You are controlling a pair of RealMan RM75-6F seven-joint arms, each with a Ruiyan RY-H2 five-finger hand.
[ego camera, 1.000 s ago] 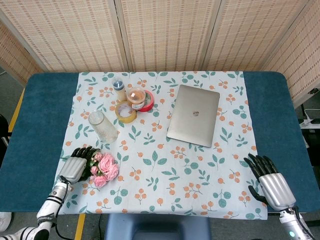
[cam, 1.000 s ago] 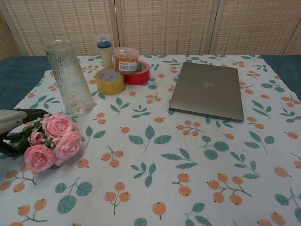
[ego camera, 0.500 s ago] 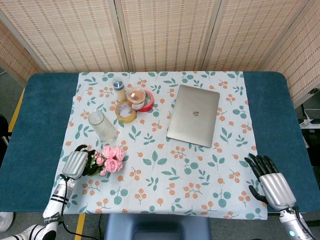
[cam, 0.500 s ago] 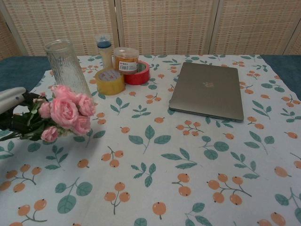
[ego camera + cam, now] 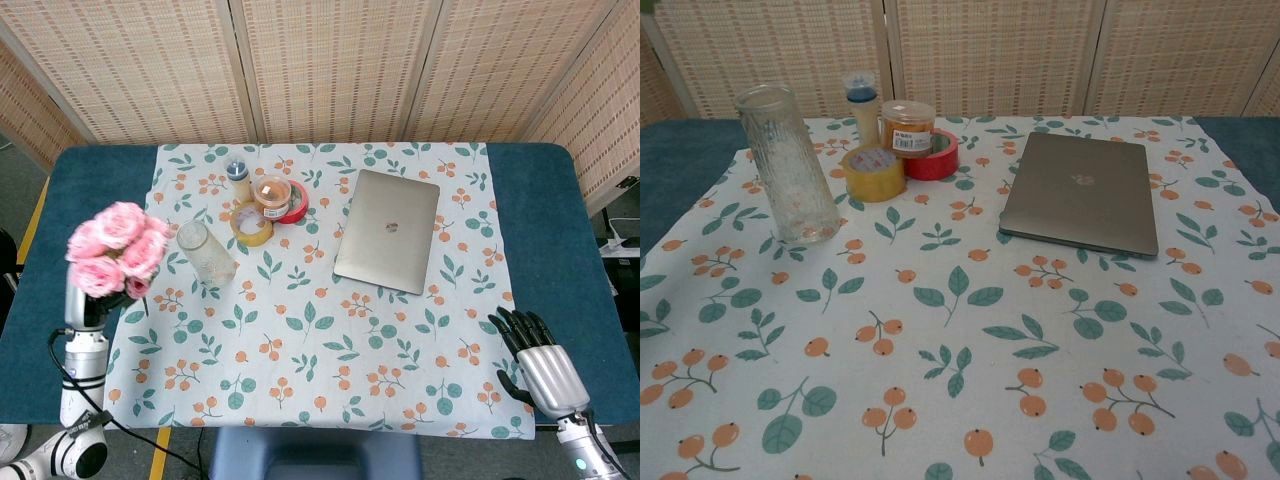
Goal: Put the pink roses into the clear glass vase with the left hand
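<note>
Head view: the left hand (image 5: 82, 303) gripped the pink roses (image 5: 117, 247) by their bundled stems, blooms upward and raised above the table's left edge, to the left of the clear glass vase (image 5: 206, 252) and apart from it. The hand itself was largely hidden behind the flowers, and the chest view showed neither it nor the bouquet. The right hand (image 5: 535, 362) rested at the near right corner of the floral tablecloth (image 5: 330, 330), fingers spread and holding nothing. The bouquet was probably light, with soft, easily crushed heads and springy stems, so the stem bundle below the blooms was judged the proper place to hold it. The vase stood upright and appeared empty; it was tall, wide-mouthed and ribbed, and was judged fragile and liable to tip if the stems struck its rim. Beyond it stood a small blue-capped bottle (image 5: 860, 95) and an orange-lidded jar (image 5: 907, 127), the latter sitting on two tape rolls (image 5: 902, 162), one yellow, one red. Their contents could not be made out. A closed laptop (image 5: 387, 231) lay to the right.
</note>
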